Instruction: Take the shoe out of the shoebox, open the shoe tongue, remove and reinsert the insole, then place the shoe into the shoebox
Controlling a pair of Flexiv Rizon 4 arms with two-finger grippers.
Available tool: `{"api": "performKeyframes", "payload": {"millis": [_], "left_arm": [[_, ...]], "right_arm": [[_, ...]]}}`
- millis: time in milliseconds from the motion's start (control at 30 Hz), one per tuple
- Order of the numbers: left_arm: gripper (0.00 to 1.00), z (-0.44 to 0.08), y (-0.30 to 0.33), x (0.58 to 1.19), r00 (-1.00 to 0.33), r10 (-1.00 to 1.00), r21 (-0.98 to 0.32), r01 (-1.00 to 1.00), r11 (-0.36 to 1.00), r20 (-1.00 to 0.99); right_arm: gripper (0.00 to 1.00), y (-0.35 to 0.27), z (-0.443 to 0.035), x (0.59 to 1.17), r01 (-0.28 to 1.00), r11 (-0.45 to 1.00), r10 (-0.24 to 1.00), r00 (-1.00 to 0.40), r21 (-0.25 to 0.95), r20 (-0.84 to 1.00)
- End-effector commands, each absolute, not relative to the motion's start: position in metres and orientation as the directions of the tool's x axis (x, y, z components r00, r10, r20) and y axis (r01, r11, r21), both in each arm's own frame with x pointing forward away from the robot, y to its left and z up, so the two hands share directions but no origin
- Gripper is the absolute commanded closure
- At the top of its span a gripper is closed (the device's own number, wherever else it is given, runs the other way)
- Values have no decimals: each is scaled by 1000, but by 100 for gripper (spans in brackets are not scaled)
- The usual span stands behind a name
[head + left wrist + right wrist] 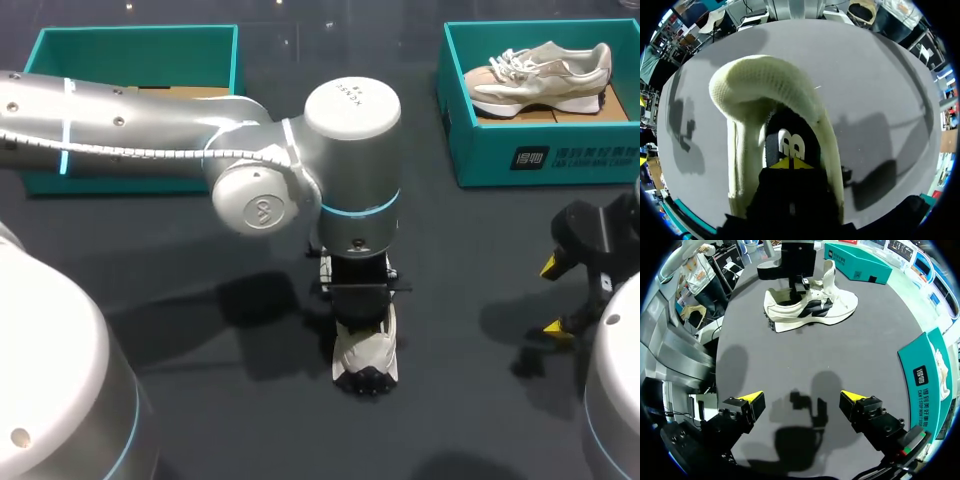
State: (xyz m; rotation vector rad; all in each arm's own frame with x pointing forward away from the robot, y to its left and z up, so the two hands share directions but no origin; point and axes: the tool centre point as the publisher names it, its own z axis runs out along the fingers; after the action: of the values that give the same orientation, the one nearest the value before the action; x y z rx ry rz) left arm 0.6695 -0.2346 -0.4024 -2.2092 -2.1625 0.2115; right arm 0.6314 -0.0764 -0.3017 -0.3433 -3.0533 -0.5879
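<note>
Count, by kind:
- Shoes: 2. White shoe (366, 355) on desk (460, 230); beige shoe (540, 72) in right shoebox (540, 155).
- Shoeboxes: 2, both teal. Second is left shoebox (130, 45).
- Insoles in view: 1, black insole (790, 135) inside white shoe.
- Arms: 2. Left arm (150, 130), right arm (615, 400).
- Grippers: 2. Left gripper (791, 162), right gripper (801, 399). Two yellow tips each, 4 total.
- Desks: 1.

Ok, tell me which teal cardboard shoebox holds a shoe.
The right-hand teal shoebox, with a beige lace-up sneaker lying inside; the left-hand teal shoebox shows none.
</note>
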Motion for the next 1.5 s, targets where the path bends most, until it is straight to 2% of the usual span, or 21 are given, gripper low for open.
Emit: {"api": "performKeyframes", "payload": {"millis": [33,333,667,767,867,967,1133,1167,1200,1233,1300,1500], "left_arm": [[100,-394,-235,672,24,996,-102,994,-33,-89],[100,-352,-229,667,18,993,42,999,-14,-115],[100,-359,-233,682,-53,993,189,979,73,-109],[100,-361,-236,688,-62,992,192,978,82,-107],[72,-364,-237,692,-74,993,202,975,92,-96],[61,-365,-237,692,-82,993,219,971,98,-83],[51,-364,-237,693,-104,993,235,965,115,-62],[37,-364,-236,693,-108,993,235,965,118,-56],[27,-363,-236,694,-110,992,235,965,120,-53],[24,-362,-236,695,-114,992,230,966,122,-45],[0,-362,-237,697,-121,992,215,968,128,-43],[0,-360,-237,710,-113,992,111,987,118,-48]], "right_arm": [[0,-77,-302,630,216,906,212,-976,364,52],[0,-77,-302,630,216,906,212,-976,364,52],[0,-77,-302,630,216,906,212,-976,364,52],[0,-77,-302,630,216,906,212,-976,364,52],[0,-77,-302,630,216,906,212,-976,364,52],[0,-77,-302,630,216,906,212,-976,364,52],[0,-77,-302,630,216,906,212,-976,364,52],[0,-77,-302,630,216,906,212,-976,364,52],[0,-77,-302,630,216,906,212,-976,364,52],[0,-77,-302,630,216,906,212,-976,364,52],[0,-77,-302,630,216,906,212,-976,364,52],[0,-77,-302,630,216,906,212,-976,364,52]]}}
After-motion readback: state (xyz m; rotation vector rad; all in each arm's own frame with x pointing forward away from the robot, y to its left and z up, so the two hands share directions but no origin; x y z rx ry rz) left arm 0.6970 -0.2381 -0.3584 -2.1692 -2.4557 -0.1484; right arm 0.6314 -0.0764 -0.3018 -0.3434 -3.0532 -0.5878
